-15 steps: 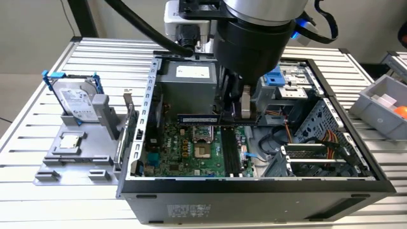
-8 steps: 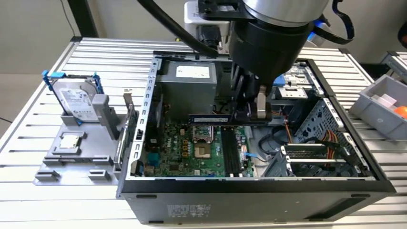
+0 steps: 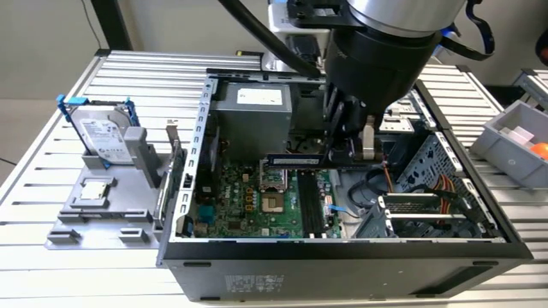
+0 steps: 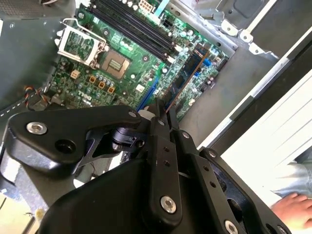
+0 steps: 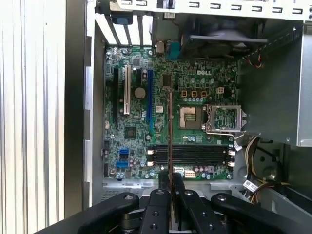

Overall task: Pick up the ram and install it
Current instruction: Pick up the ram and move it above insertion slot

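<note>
The gripper (image 3: 347, 154) held the ram (image 3: 296, 159) with its jaws clamped near the middle, the stick on edge above the motherboard (image 3: 248, 199) inside the case (image 3: 342, 247). It looked light, stiff and fragile, best held by its bare edges.

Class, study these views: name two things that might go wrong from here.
1. The gripper pinches the ram only near its middle, so it may tilt or slip.
2. The ram lies crosswise to the memory slots; lowered so, it would likely hit the board instead of seating.
</note>
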Controlling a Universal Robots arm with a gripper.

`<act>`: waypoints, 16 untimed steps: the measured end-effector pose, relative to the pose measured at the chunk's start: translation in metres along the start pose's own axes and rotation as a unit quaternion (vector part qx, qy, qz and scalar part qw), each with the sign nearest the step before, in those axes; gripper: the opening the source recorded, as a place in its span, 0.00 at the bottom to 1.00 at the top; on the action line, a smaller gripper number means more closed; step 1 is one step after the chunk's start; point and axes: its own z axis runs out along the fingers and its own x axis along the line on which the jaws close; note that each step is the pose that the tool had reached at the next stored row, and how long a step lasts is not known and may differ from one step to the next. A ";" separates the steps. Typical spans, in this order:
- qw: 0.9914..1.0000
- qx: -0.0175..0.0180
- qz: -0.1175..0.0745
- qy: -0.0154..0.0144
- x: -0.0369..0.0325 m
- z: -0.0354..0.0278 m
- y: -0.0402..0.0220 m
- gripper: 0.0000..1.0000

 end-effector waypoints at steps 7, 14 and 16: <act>1.000 0.000 0.000 0.000 0.0000 -0.0002 -0.0071 0.00; 1.000 0.000 0.001 0.000 0.0000 -0.0004 -0.0163 0.00; 1.000 0.000 0.003 0.000 0.0000 -0.0005 -0.0184 0.00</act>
